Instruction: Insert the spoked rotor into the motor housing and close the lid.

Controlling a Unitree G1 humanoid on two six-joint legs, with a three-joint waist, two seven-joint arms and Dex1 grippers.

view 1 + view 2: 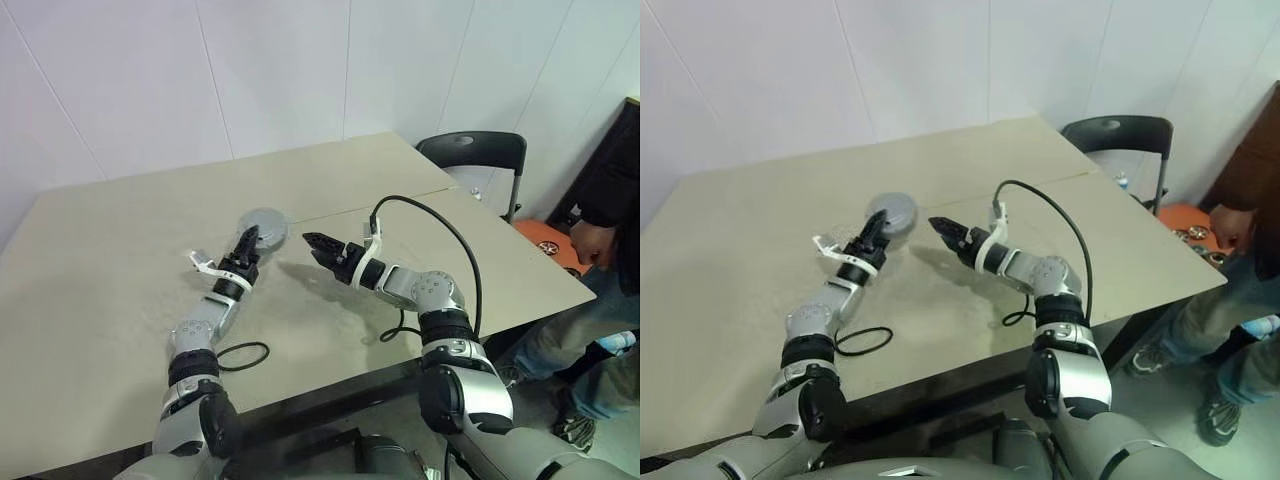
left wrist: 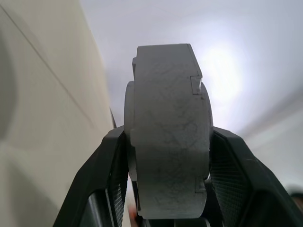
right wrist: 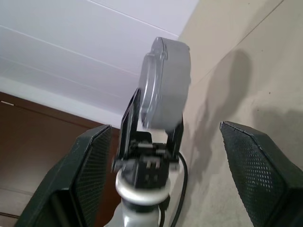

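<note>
1. Left end effector [image 1: 246,243]: fingers [image 2: 106,179] clamped on both flat faces of the closed grey motor housing [image 2: 168,127], held edge-up above the surface [image 1: 120,290].
2. Right end effector [image 1: 312,243]: spread wide, empty, just beside the housing.
3. Best to keep the grip firm and lower gently; lid and rotor not separately discernible.

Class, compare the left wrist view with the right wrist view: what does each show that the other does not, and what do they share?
Left wrist view: the grey round casing close up and edge-on, with notches in its rim, clamped between the left claw's fingers. Right wrist view: the right claw open wide with nothing gripped, a black cable, and a brown panel. Both: the casing held in the left claw, with the beige table and white wall behind.
</note>
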